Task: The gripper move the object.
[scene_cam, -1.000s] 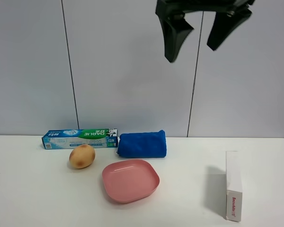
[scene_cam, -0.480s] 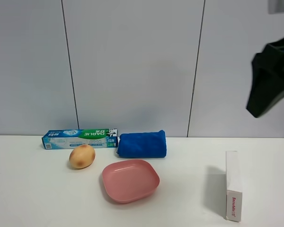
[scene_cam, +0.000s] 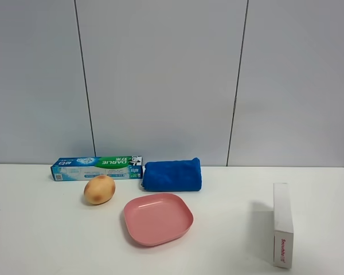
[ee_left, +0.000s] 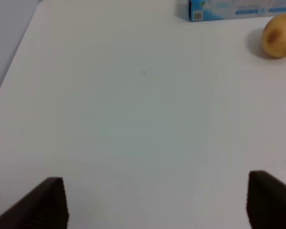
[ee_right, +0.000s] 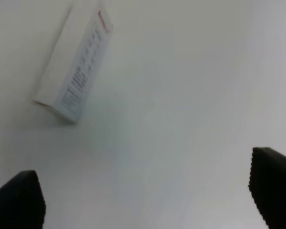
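Observation:
The green-and-blue DARLIE toothpaste carton (scene_cam: 96, 168) lies flat along the back wall at the left of the white table (scene_cam: 40, 240). No gripper shows in the exterior high view. In the left wrist view the carton's end (ee_left: 238, 8) is far off, and my left gripper (ee_left: 157, 205) is open and empty over bare table, with its black fingertips (ee_left: 47, 202) wide apart. My right gripper (ee_right: 145, 198) is open and empty, its fingertips (ee_right: 274, 191) wide apart, hovering near the white box with red print (ee_right: 76, 67).
A potato (scene_cam: 99, 189) lies just in front of the carton; it also shows in the left wrist view (ee_left: 280, 36). A rolled blue towel (scene_cam: 172, 175) lies against the carton's right end. A pink plate (scene_cam: 158, 217) sits mid-table. The white box (scene_cam: 282, 223) stands on edge at the right.
The open black gripper that hung at the top centre of the exterior view swung right, then left that view. The objects on the table have not moved.

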